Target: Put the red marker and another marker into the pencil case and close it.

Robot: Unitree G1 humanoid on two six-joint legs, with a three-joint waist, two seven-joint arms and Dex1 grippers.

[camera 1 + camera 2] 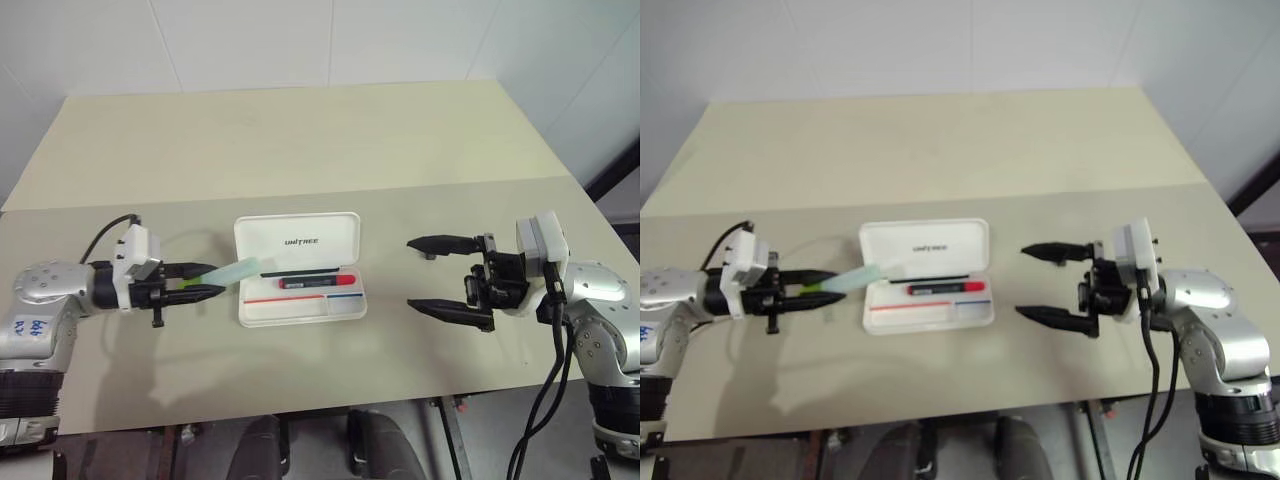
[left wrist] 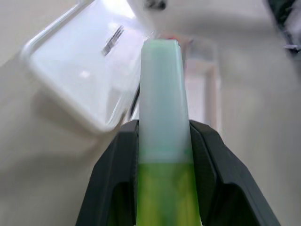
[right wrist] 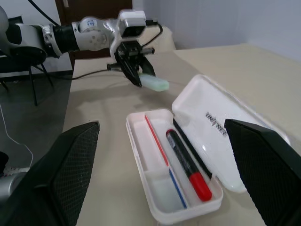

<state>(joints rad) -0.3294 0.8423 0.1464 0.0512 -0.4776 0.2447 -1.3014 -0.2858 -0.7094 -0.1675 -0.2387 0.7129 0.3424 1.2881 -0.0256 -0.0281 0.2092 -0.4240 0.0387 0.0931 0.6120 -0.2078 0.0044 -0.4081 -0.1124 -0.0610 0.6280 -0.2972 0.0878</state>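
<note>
Two tool fingers (image 2: 113, 179) clamp green marker (image 2: 162, 117) beside case (image 1: 297, 270).

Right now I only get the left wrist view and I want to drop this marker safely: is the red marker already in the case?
Observer: Yes, the red marker lies in the tray of the open case, by the hinge.
Operator: Is my green marker over the tray?
Observer: No, the green marker only reaches the case's left edge.
Operator: Is the other gripper in the way?
Observer: No, the right gripper is open, right of the case.
</note>
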